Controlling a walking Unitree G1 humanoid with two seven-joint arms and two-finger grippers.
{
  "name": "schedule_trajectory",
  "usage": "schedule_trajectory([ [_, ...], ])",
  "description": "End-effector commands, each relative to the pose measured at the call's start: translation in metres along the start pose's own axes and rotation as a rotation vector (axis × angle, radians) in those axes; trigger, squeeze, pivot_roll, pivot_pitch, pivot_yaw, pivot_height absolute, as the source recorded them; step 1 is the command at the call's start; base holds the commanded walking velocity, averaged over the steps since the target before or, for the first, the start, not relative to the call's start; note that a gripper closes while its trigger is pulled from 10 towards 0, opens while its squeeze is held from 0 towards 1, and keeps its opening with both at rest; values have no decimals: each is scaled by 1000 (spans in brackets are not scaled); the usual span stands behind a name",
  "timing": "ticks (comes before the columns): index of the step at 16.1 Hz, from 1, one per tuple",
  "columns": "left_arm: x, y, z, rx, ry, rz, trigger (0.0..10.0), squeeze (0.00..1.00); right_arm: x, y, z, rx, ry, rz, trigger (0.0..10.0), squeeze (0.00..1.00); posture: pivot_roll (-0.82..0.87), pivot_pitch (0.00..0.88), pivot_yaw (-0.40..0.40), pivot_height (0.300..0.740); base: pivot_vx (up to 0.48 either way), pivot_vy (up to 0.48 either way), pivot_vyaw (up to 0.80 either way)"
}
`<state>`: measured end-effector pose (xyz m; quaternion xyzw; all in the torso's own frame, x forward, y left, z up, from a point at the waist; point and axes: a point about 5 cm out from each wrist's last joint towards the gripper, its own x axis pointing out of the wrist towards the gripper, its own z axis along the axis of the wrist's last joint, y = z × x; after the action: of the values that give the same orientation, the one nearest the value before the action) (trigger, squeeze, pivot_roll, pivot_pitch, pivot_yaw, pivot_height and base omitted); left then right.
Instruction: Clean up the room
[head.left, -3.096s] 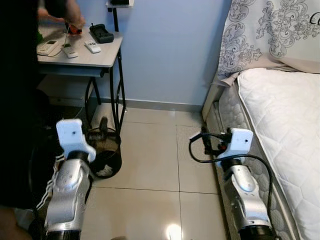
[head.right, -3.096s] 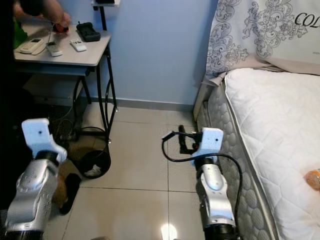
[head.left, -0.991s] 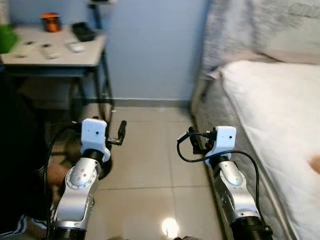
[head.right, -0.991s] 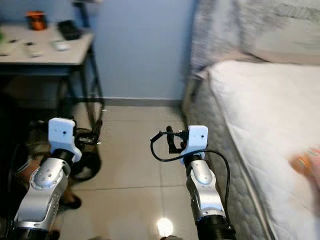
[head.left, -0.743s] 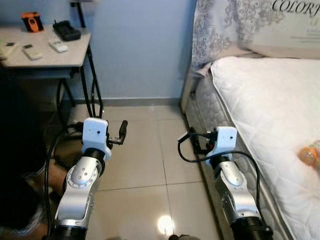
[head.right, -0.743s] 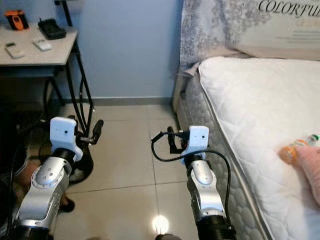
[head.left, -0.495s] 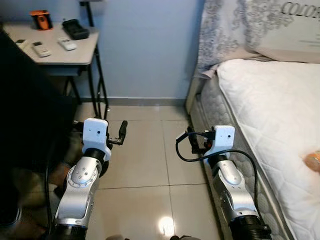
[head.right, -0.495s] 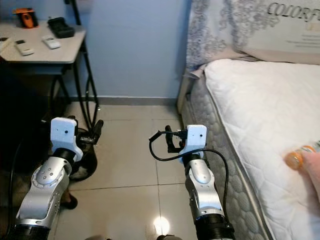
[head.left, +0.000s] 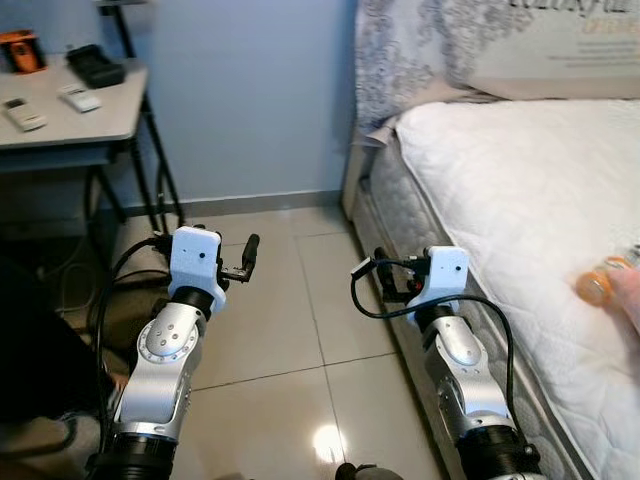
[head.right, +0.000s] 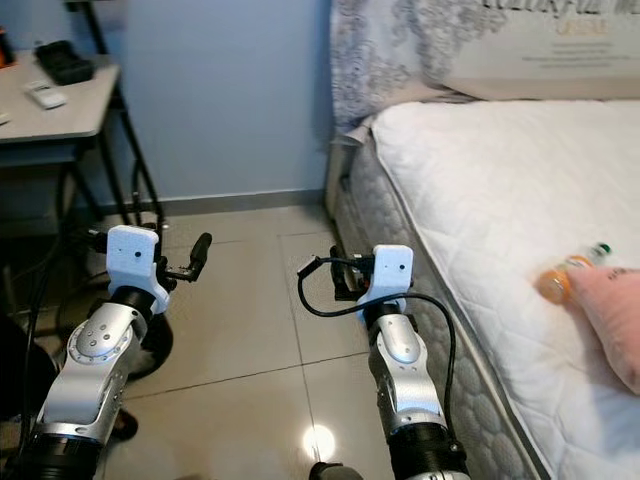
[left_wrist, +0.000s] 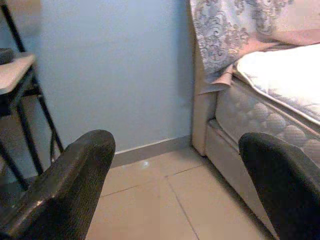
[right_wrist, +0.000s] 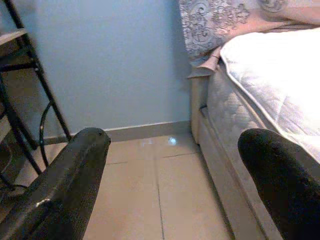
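L eye, bottle: orange bottle (head.left: 597, 284) lay on its side on the white bed (head.left: 500, 190), far R edge, touching a pink cloth (head.left: 630, 300). Prob. light, stiff plastic, smooth and may roll; best to take it across the body, not by the cap.
L eye, tools: left tool (head.left: 248, 258) and right tool (head.left: 385, 277) were both held up over the tile floor (head.left: 270, 330), well apart from the bottle, holding nothing.
R eye, bottle: same bottle (head.right: 565, 275) had a small green-white cap pointing away from the robot; pink cloth just beside it, soft, could snag.
R eye, room: table (head.right: 50, 110) w/ remotes stood at L by the blue wall; floor betw. table legs and bed was open for walking.
L wrist, tool: fingers (left_wrist: 65, 185) wide apart, empty; bed corner and wall ahead.
R wrist, tool: fingers (right_wrist: 65, 180) wide apart, empty; mattress edge near, so the arm had to rise over it to reach.
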<state>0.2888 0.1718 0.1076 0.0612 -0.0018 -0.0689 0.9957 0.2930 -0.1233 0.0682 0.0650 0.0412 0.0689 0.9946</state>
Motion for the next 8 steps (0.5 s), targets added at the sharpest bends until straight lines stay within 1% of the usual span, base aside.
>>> schedule_trajectory([
  [1,3,-3,1,14,-5,-27,10000,0,-1,0,4,10,-28,-2,10000,0,61,0,-2,740,0,0,-750],
  [4,8,-5,3,17,-7,-43,10000,0,-2,-1,3,17,-26,-11,10000,0,48,0,5,740,0,0,-752],
  [7,9,-8,3,23,-13,-68,10000,0,0,-3,4,16,-28,-16,10000,0,52,0,0,740,0,0,-750],
  [8,10,-10,5,34,-30,-99,10000,0,1,-3,4,14,-27,-11,10000,0,57,0,-3,740,0,352,-750],
])
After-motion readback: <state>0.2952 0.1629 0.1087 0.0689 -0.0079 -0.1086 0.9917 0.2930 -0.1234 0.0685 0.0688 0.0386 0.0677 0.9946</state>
